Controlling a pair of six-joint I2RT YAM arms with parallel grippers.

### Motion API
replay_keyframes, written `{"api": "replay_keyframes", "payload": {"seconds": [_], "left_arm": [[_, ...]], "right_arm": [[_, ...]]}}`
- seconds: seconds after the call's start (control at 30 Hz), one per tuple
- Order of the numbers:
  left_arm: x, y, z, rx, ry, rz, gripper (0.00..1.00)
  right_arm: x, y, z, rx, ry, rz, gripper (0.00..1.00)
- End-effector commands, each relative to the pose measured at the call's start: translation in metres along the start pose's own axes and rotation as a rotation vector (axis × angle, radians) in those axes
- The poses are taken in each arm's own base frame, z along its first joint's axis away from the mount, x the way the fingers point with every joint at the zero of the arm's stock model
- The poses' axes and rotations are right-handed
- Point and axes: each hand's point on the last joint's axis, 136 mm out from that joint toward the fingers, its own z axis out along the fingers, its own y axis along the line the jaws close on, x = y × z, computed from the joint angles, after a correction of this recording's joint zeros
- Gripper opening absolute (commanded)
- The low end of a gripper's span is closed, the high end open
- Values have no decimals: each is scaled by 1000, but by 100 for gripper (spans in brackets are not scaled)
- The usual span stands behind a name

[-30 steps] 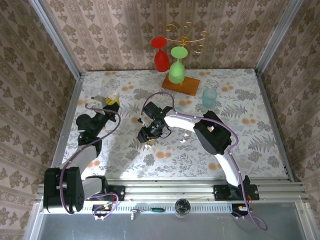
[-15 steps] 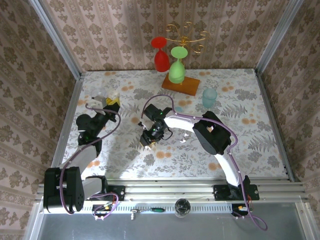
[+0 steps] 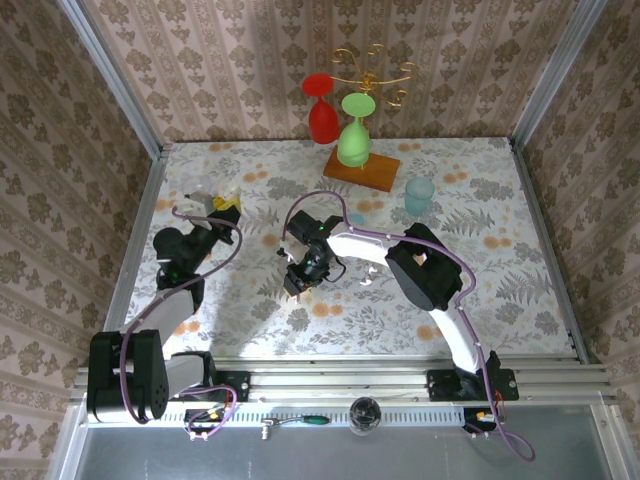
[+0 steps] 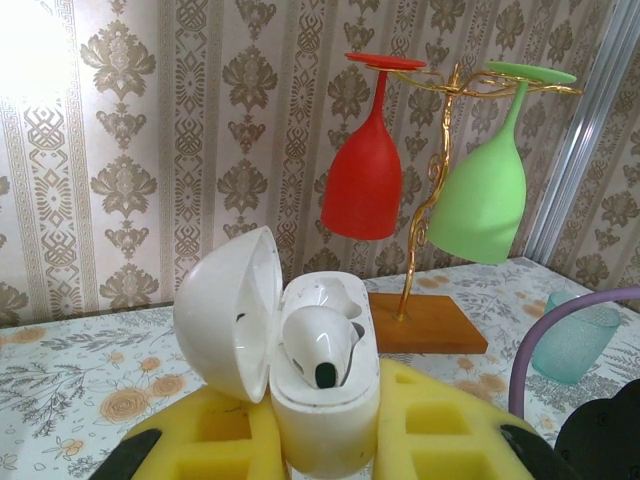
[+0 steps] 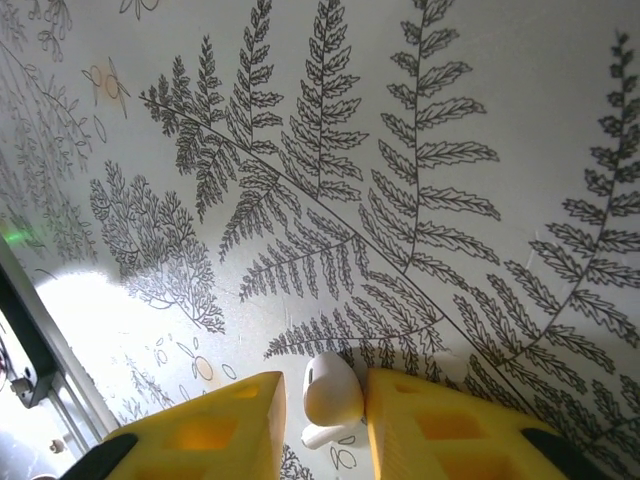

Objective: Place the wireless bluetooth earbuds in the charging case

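From above, my left gripper [image 3: 218,205] sits at the far left of the table [image 3: 480,280] with its yellow pads around something pale that is too small to make out. My right gripper [image 3: 293,288] points down at mid-table, its fingertips hidden under the wrist. I count one red glass [image 3: 322,115] and one green glass [image 3: 353,140] hanging from a gold rack [image 3: 375,70], and one teal cup [image 3: 419,195]. My left wrist view shows one charging case [image 4: 325,400], lid swung open, clamped upright between my closed pads with its bottom cut off. One seated earbud [image 4: 320,345] rests inside. In my right wrist view, one loose earbud [image 5: 332,390] lies on the cloth between my narrowly parted pads. One pad is against it, with a sliver of gap at the other.
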Motion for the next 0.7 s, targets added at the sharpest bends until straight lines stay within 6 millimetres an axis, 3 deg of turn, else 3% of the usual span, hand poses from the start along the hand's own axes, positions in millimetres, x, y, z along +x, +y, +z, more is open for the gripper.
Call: {"api": "replay_keyframes", "payload": {"seconds": [0.0,0.33,0.5,0.67], "left_arm": [[-8,-3,0,22,-25,1,0],[-3,-5,0,30,-11,3,0],[8,-14,4,61,35,25,0],[33,-43,13,156,131,80,0]], "right_arm": [[22,-16,8,101,95,22,28],[11,-23,-1,181,8,18,17],[-1,-27,-35,260,-136,-12,17],[-11,-38,-84,345,-328,-12,17]]}}
